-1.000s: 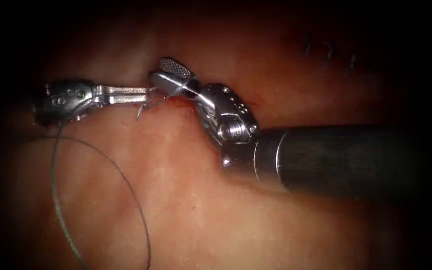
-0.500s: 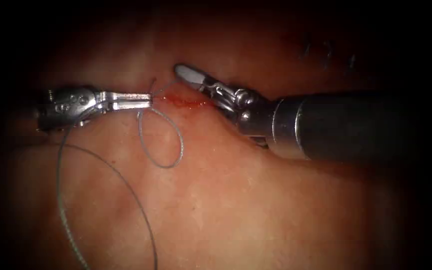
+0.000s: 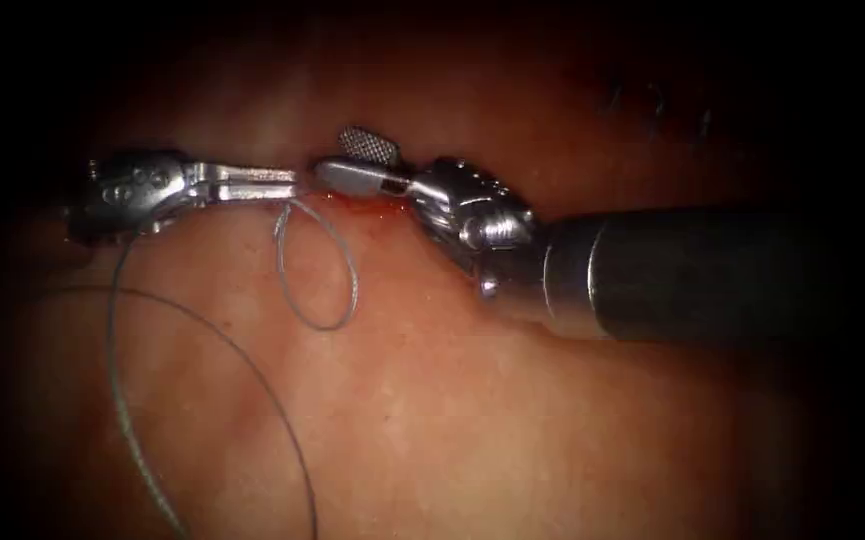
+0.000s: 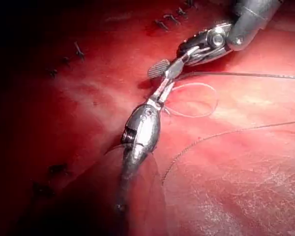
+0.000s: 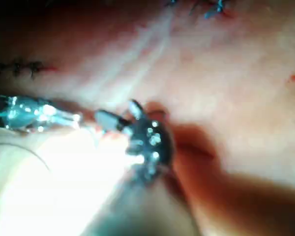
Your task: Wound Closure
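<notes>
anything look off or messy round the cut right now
Nothing broken. A small loop of thread lies slack on the tissue below the cut, hanging from the shut left tool. Red fluid marks the cut under the open, empty right tool.

Two tools: the left tool (image 3: 287, 184) and the right tool (image 3: 352, 160). One thread (image 3: 317, 265), with one small loop and one large arc. One tissue (image 3: 472, 420), one cut (image 3: 377, 208).
</notes>
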